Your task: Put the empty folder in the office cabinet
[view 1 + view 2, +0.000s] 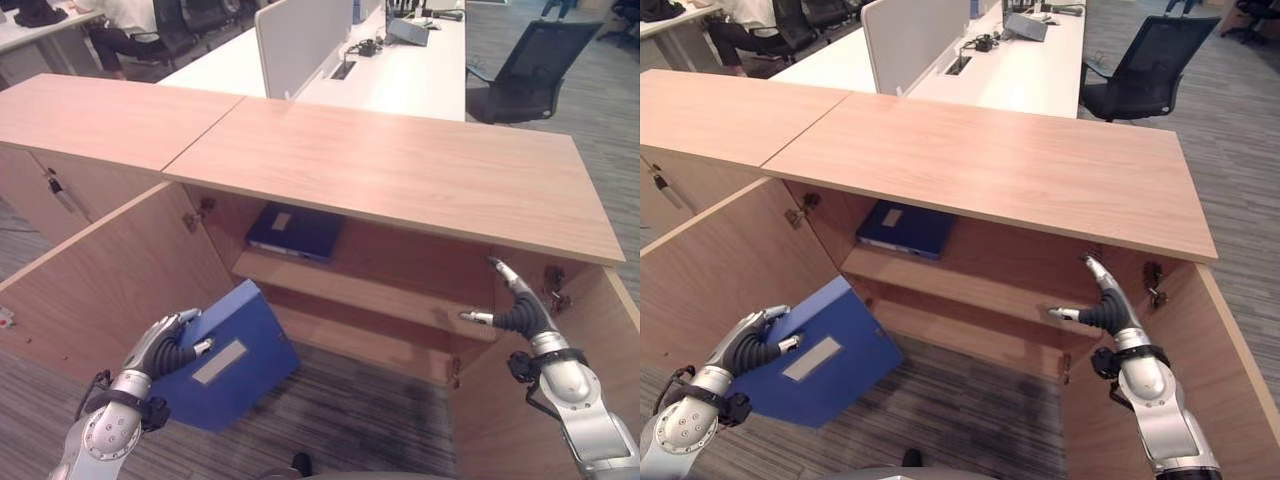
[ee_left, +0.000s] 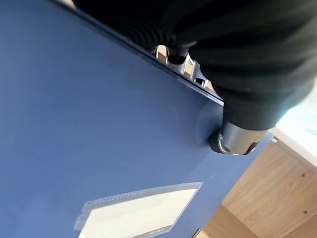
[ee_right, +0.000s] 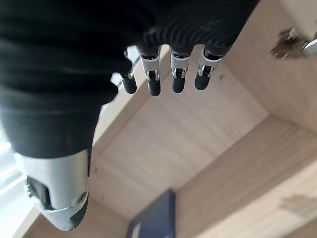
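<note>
Inside, the open office cabinet (image 1: 400,175) holds a dark blue binder (image 1: 295,231) lying flat on its upper shelf (image 1: 360,290), at the centre of the frame; the lower shelf beneath it is bare. Both cabinet doors stand swung out, the left door (image 1: 110,280) at lower left and the right door (image 1: 545,400) at lower right. The left robot hand (image 1: 165,345) grips the blue empty folder (image 1: 235,365) at lower left, fingers curled over its top edge and thumb on the labelled front face, outside the cabinet and below the shelf. The right robot hand (image 1: 515,305) sits at right by the right door's hinge, fingers straight and spread, holding nothing. Behind, a white counter (image 1: 400,75) and a black office chair (image 1: 530,65) stand at upper right.
</note>
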Controlling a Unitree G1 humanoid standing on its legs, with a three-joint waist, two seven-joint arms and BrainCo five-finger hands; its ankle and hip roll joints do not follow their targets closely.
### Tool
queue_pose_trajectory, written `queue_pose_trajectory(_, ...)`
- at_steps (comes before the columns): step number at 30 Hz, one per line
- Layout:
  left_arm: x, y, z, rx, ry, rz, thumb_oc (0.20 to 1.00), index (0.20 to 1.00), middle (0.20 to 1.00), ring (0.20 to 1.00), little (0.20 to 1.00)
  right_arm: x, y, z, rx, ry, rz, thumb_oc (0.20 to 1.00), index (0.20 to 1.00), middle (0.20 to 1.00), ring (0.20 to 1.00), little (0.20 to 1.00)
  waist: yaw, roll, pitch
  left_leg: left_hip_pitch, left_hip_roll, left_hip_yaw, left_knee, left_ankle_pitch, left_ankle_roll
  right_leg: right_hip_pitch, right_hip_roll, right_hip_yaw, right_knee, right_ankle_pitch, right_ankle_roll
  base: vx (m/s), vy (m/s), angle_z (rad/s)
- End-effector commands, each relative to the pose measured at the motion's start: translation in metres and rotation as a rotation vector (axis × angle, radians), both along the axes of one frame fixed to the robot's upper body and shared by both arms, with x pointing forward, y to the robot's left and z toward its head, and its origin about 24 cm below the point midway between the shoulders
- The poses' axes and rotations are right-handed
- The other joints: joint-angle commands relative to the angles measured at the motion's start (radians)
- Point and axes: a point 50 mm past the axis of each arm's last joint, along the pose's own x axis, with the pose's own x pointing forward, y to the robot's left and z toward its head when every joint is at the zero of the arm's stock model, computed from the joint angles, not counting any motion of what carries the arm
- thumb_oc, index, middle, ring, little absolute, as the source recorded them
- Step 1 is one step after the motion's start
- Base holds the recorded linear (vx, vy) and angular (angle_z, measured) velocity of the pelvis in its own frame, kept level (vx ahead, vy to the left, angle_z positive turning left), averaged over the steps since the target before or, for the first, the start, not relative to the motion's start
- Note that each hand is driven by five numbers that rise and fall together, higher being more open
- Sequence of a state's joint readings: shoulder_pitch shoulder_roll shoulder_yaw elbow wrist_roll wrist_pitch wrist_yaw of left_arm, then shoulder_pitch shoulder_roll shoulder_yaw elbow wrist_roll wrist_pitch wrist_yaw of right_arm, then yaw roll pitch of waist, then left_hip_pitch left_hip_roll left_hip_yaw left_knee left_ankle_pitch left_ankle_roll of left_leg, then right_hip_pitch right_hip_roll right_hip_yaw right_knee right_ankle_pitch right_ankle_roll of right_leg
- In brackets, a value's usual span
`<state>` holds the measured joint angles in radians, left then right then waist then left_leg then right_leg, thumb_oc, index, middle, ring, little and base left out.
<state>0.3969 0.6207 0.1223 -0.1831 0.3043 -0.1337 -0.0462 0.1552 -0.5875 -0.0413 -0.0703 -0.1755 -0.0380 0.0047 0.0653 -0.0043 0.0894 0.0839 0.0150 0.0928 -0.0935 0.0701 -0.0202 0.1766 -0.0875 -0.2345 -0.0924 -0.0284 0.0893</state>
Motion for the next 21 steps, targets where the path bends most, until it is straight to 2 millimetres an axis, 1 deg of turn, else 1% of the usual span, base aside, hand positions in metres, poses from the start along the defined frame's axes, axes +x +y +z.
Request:
queue_pose_trajectory(1,0.016,0.002,0.041,0.08,-0.232,-0.034,0.2,0.2,0.2,0.2,0.2,0.023,0.02,0.037,-0.059,-0.151,0.155,1.0,1.0,1.0,1.0,1.0,0.011,-0.048,-0.007,0.035,0.022,-0.031,0.006,-0.13,-0.007,-0.016,-0.076,-0.062,0.005,0.041,0.072,0.0,0.0,0.0)
queue_pose_trajectory(3,0.017,0.0,0.043,0.083,-0.242,-0.047,0.2,0.2,0.2,0.2,0.2,0.025,0.024,0.037,-0.072,-0.142,0.183,1.0,1.0,1.0,1.0,1.0,0.012,-0.048,-0.007,0.036,0.023,-0.031,0.006,-0.13,-0.008,-0.016,-0.076,-0.063,0.005,0.04,0.071,0.0,0.0,0.0)
queue_pose_trajectory(4,0.02,-0.005,0.047,0.076,-0.263,-0.076,0.2,0.2,0.2,0.2,0.2,0.028,0.031,0.035,-0.078,-0.11,0.236,1.0,1.0,1.0,1.0,1.0,0.018,-0.052,-0.009,0.036,0.023,-0.031,0.006,-0.129,-0.009,-0.014,-0.076,-0.065,0.005,0.04,0.071,0.0,0.0,0.0)
queue_pose_trajectory(5,0.02,-0.005,0.048,0.075,-0.263,-0.075,0.2,0.2,0.2,0.2,0.2,0.029,0.031,0.035,-0.078,-0.11,0.238,1.0,1.0,1.0,1.0,1.0,0.017,-0.051,-0.009,0.036,0.023,-0.031,0.006,-0.129,-0.009,-0.014,-0.076,-0.064,0.005,0.04,0.071,0.0,0.0,0.0)
queue_pose_trajectory(6,0.022,-0.01,0.052,0.054,-0.283,-0.1,0.2,0.2,0.2,0.2,0.2,0.032,0.039,0.03,-0.062,-0.063,0.291,1.0,1.0,1.0,1.0,1.0,0.019,-0.053,-0.008,0.036,0.023,-0.031,0.006,-0.128,-0.01,-0.013,-0.077,-0.066,0.005,0.041,0.071,0.0,0.0,0.0)
queue_pose_trajectory(7,0.022,-0.01,0.052,0.054,-0.283,-0.099,0.2,0.2,0.2,0.2,0.2,0.032,0.039,0.03,-0.062,-0.063,0.292,1.0,1.0,1.0,1.0,1.0,0.018,-0.053,-0.008,0.036,0.023,-0.031,0.006,-0.128,-0.01,-0.013,-0.077,-0.066,0.005,0.041,0.071,0.0,0.0,0.0)
queue_pose_trajectory(9,0.025,-0.023,0.063,-0.012,-0.326,-0.167,0.2,0.2,0.2,0.2,0.2,0.039,0.048,0.009,0.014,0.057,0.337,1.0,1.0,1.0,1.0,1.0,0.028,-0.056,-0.009,0.037,0.025,-0.034,0.006,-0.126,-0.013,-0.012,-0.078,-0.069,0.005,0.041,0.071,0.0,0.0,0.0)
queue_pose_trajectory(10,0.025,-0.022,0.063,-0.012,-0.327,-0.166,0.2,0.2,0.2,0.2,0.2,0.04,0.049,0.009,0.014,0.056,0.339,1.0,1.0,1.0,1.0,1.0,0.027,-0.056,-0.008,0.037,0.025,-0.034,0.006,-0.126,-0.013,-0.012,-0.078,-0.069,0.005,0.041,0.071,0.0,0.0,0.0)
queue_pose_trajectory(14,0.026,-0.038,0.078,-0.087,-0.367,-0.273,0.2,0.2,0.2,0.2,0.2,0.052,0.064,-0.008,0.049,0.138,0.381,1.0,1.0,1.0,1.0,1.0,0.039,-0.054,-0.01,0.039,0.025,-0.036,0.006,-0.126,-0.014,-0.009,-0.08,-0.072,0.005,0.042,0.072,0.0,0.0,0.0)
queue_pose_trajectory(17,0.023,-0.047,0.091,-0.131,-0.381,-0.362,0.2,0.2,0.2,0.2,0.2,0.067,0.078,-0.006,0.051,0.124,0.405,1.0,1.0,1.0,1.0,1.0,0.049,-0.054,-0.011,0.043,0.026,-0.034,0.006,-0.126,-0.016,-0.004,-0.08,-0.072,0.005,0.042,0.073,0.0,0.0,0.0)
queue_pose_trajectory(18,0.023,-0.052,0.099,-0.155,-0.384,-0.417,0.2,0.2,0.2,0.2,0.2,0.076,0.088,0.002,0.07,0.092,0.423,1.0,1.0,1.0,1.0,1.0,0.054,-0.053,-0.012,0.045,0.026,-0.033,0.006,-0.125,-0.016,-0.005,-0.08,-0.071,0.005,0.044,0.073,0.0,0.0,0.0)
queue_pose_trajectory(20,0.024,-0.058,0.104,-0.17,-0.384,-0.466,0.2,0.2,0.2,0.2,0.2,0.081,0.097,0.013,0.1,0.053,0.451,1.0,1.0,1.0,1.0,1.0,0.056,-0.051,-0.014,0.046,0.025,-0.034,0.006,-0.124,-0.016,-0.003,-0.08,-0.071,0.005,0.044,0.073,0.0,0.0,0.0)
queue_pose_trajectory(21,0.024,-0.058,0.104,-0.17,-0.385,-0.467,0.2,0.2,0.2,0.2,0.2,0.081,0.097,0.013,0.101,0.051,0.45,1.0,1.0,1.0,1.0,1.0,0.057,-0.052,-0.012,0.046,0.025,-0.033,0.006,-0.124,-0.016,-0.003,-0.08,-0.071,0.005,0.044,0.073,0.0,0.0,0.0)
